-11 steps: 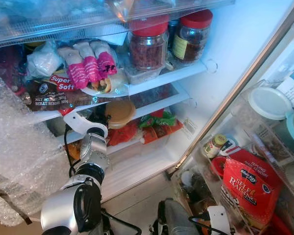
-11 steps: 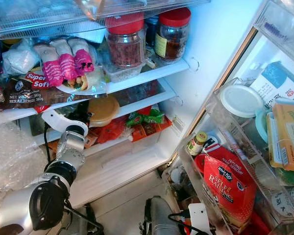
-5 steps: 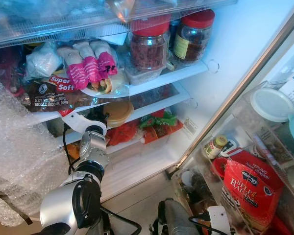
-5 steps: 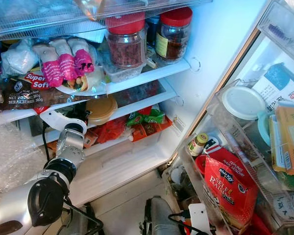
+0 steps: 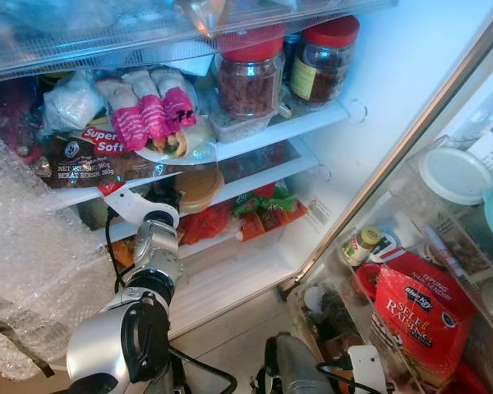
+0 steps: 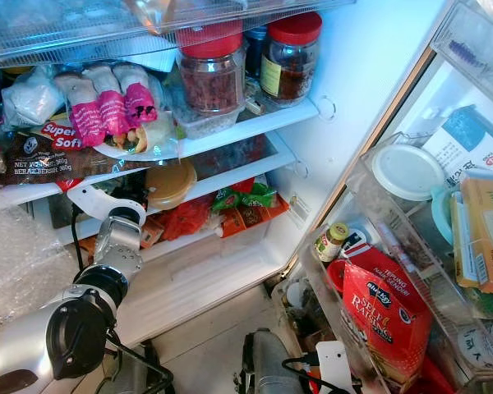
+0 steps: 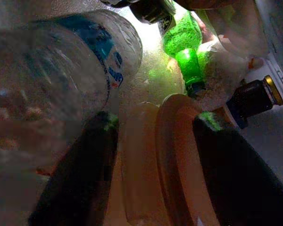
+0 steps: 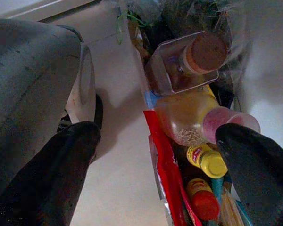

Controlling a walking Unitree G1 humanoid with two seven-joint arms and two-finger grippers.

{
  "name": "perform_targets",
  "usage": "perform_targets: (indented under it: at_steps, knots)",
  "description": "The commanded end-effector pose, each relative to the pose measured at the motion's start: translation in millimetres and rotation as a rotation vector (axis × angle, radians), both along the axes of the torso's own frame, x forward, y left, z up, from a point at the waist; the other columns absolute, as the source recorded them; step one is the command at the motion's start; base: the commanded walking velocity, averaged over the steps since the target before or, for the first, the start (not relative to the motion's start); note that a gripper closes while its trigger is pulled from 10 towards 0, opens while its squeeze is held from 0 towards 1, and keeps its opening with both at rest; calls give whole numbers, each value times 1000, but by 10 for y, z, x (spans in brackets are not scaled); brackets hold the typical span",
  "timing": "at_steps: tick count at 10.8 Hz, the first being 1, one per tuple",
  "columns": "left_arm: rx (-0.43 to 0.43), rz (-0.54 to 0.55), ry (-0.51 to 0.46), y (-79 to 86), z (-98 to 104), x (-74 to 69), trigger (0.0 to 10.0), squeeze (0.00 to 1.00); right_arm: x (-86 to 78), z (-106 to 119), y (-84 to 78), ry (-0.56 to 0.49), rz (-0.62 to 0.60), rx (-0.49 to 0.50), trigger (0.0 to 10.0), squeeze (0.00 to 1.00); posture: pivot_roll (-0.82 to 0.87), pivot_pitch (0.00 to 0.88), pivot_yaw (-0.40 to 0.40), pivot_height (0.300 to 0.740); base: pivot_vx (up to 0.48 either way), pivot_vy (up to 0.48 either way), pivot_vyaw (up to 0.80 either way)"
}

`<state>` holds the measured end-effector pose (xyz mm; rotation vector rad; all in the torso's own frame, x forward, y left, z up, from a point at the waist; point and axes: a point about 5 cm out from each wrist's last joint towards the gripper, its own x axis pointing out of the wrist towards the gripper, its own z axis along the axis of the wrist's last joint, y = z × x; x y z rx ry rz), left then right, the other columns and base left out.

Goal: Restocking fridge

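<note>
The tan-lidded container [image 7: 165,160] sits on the fridge's lower shelf [image 5: 246,176], left gripper [image 7: 153,155] jaws apart around it; right gripper [image 8: 155,155] hangs open.

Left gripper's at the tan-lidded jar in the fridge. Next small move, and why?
Probably back the left gripper away from the tan-lidded jar, leaving it on the shelf. In the left wrist view the black fingers sit open on either side of the lid, so it is framed, not gripped. A clear bottle crowds one side, so back away slowly.
</note>
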<state>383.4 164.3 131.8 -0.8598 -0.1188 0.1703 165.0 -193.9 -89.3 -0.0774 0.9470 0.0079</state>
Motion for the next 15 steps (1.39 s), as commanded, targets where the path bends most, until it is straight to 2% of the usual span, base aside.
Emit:
perform_targets:
  at_steps: [1,3,4,5,7,11,12,14,15]
  knots:
    - [-12,3,-3,18,13,7,10000,1000,-187,-95,122,71,23,35,10000,0,-188,182,-72,639,0,0,0]
    - [-12,9,-29,33,52,12,10000,1000,-187,-96,124,70,21,36,10000,0,-186,184,-71,639,0,0,0]
    - [-22,9,-62,35,100,19,10000,173,-185,-95,127,70,22,37,10000,0,-183,185,-70,639,0,0,0]
    - [-21,6,-74,29,111,17,10000,0,-184,-95,130,69,22,38,10000,0,-184,185,-68,639,0,0,0]
    - [9,-5,-99,13,110,-10,10000,0,-183,-95,132,68,20,38,10000,0,-183,186,-67,639,0,0,0]
    - [18,30,-99,137,0,-120,10000,0,-179,-93,132,67,21,38,10000,0,-177,184,-69,639,0,0,0]
    - [70,-3,-114,136,-48,-198,10000,0,-178,-93,133,66,23,38,10000,0,-176,182,-69,639,0,0,0]
    - [110,-52,-131,104,-72,-253,10000,0,-176,-92,131,66,24,37,10000,0,-172,178,-68,639,0,0,0]
    - [161,-78,-134,91,-93,-290,10000,0,-175,-92,131,67,25,37,10000,0,-171,176,-67,639,0,0,0]
